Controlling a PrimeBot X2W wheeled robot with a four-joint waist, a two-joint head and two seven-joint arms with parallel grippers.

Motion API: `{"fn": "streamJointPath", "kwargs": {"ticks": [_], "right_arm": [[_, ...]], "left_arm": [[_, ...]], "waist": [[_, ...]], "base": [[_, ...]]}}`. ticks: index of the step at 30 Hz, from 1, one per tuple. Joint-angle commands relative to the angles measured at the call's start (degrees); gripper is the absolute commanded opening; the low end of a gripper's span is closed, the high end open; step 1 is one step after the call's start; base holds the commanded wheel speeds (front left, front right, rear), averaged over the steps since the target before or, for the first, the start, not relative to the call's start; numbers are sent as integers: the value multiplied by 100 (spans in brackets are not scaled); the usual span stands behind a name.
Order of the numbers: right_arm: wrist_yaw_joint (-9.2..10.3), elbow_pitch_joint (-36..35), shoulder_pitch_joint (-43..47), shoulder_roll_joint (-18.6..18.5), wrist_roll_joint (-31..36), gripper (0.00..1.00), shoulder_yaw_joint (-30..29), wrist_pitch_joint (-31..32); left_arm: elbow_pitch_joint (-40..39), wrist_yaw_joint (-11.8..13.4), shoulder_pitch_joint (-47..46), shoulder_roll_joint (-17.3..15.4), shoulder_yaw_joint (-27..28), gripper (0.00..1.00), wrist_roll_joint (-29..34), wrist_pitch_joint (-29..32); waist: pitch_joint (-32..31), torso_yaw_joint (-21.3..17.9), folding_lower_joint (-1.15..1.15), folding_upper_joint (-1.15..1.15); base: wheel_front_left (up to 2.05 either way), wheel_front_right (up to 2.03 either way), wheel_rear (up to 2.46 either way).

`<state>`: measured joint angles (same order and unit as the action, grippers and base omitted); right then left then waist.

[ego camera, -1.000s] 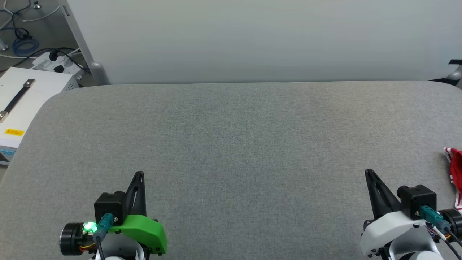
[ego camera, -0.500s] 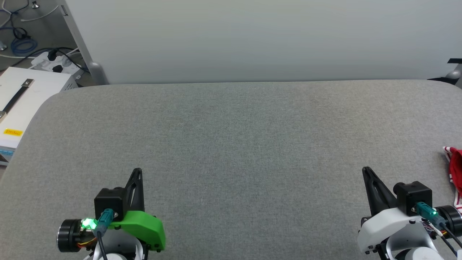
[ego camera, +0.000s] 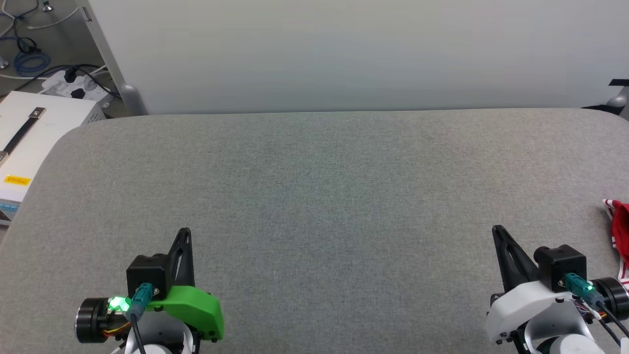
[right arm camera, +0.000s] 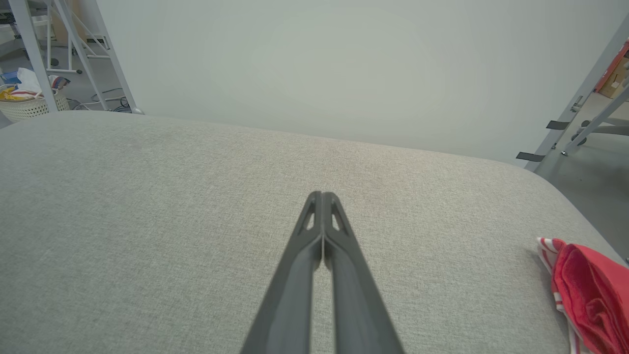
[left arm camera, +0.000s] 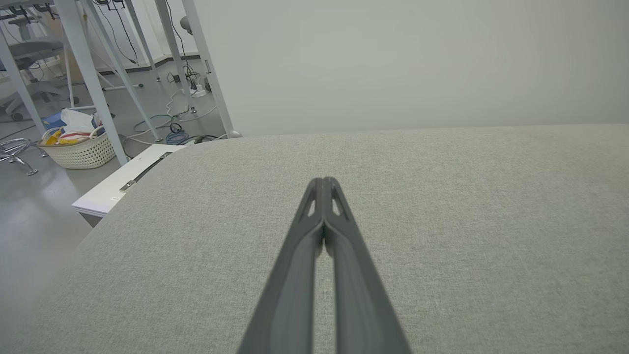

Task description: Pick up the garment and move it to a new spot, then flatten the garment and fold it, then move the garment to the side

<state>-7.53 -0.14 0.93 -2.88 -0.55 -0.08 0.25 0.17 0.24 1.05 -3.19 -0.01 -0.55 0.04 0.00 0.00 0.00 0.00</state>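
The garment (ego camera: 620, 231) is a red cloth with red-white striped trim, lying bunched at the right edge of the grey padded table (ego camera: 314, 187); most of it runs out of the head view. It also lies at the lower right of the right wrist view, garment (right arm camera: 587, 290). My right gripper (ego camera: 497, 231) hovers low at the near right, shut and empty, a short way left of the garment. My left gripper (ego camera: 185, 232) hangs at the near left, shut with nothing in it. Both pairs of fingers press together in the wrist views, left gripper (left arm camera: 323, 181) and right gripper (right arm camera: 322, 195).
A pale wall panel (ego camera: 344, 54) stands behind the table's far edge. Off the left edge sits a white box with a handle (ego camera: 29, 137), with cables and a power strip (ego camera: 73, 83) on the floor. A wicker basket (left arm camera: 78, 147) and metal frame legs stand farther left.
Both grippers have drifted slightly toward the far edge of the head view; the picture as a whole has shifted a little too. The garment lies as before.
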Motion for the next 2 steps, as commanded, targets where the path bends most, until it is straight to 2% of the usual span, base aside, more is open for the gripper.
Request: {"fn": "streamJointPath", "kwargs": {"ticks": [1, 2], "right_arm": [[4, 14, -93, 1, 55, 0, 8, -25], [4, 14, -93, 1, 55, 0, 8, -25]], "left_arm": [[-17, -24, -105, 31, 1, 0, 55, -4], [-17, -24, -105, 31, 1, 0, 55, -4]], "waist": [[0, 0, 0, 0], [0, 0, 0, 0]], "base": [[0, 0, 0], [0, 0, 0]]}}
